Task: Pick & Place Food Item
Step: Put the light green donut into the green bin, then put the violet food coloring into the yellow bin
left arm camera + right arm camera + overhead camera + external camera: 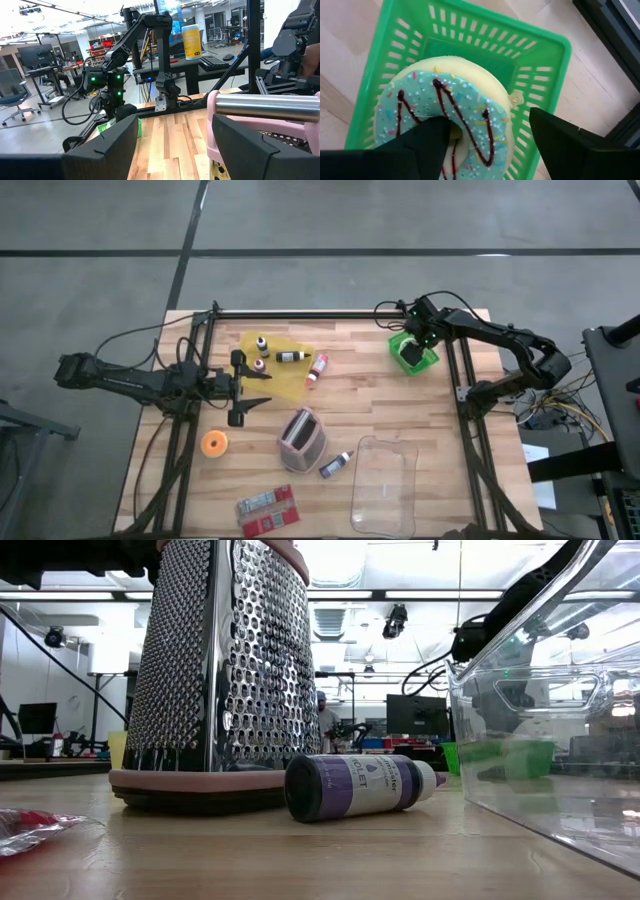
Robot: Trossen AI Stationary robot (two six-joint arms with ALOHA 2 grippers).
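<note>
- My right gripper [487, 145] is hovering directly over the green basket [413, 350] at the far right corner of the wooden table [370, 395], with its fingers spread apart and gripping nothing.
- The doughnut [445, 117], iced in pale blue with sprinkles and a dark chocolate drizzle, is lying inside the basket, leaning against one latticed wall; one of my spread fingers [427, 142] is standing over its middle and the other is off to its side, above the basket floor.
- My left gripper [252, 385] is waiting over the left part of the table, just beside the yellow mat [285, 370], with its fingers parted and nothing between them.
- On that yellow mat, small dropper bottles [262, 345] are lying and standing, and one more with a red cap [317, 370] is lying at the mat's right edge.
- A box grater [302, 436] with a pink base and handle is standing near the middle of the table, and a purple-labelled bottle [360, 786] is lying on its side just to the right of it.
- A clear plastic container [385, 480] is sitting at the near right, well apart from the basket.
- An orange round item [215, 443] is resting at the near left, and a red packet [268, 509] is lying at the near edge.
</note>
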